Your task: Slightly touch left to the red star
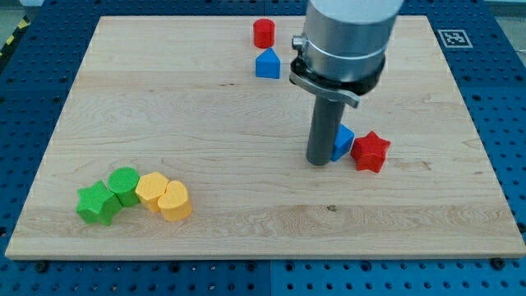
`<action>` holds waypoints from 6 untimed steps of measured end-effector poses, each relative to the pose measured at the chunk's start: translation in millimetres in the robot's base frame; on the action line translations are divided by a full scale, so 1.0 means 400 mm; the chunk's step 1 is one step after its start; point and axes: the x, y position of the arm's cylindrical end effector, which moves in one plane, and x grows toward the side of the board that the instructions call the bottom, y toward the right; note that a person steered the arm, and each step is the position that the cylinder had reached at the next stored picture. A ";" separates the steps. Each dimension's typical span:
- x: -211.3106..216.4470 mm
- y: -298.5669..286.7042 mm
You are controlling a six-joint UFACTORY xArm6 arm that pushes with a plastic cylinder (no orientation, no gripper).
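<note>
Red star (370, 151) is seen right of frame centre on the wooden board (205, 107), touching a blue block (343, 141) on its left; that block's shape is partly hidden by the rod. My tip (319, 162) is planted just left of the blue block, near the star but not touching it. No jaws are fitted, so nothing is gripped. A red cylinder (263, 33) and a blue house-shaped block (267, 63) are placed at upper centre. Lower left, a green star (97, 203), green cylinder (125, 184), yellow hexagon (151, 190) and yellow heart (174, 200) are clustered.
</note>
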 end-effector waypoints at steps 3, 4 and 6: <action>0.059 0.034; 0.059 0.120; 0.050 0.129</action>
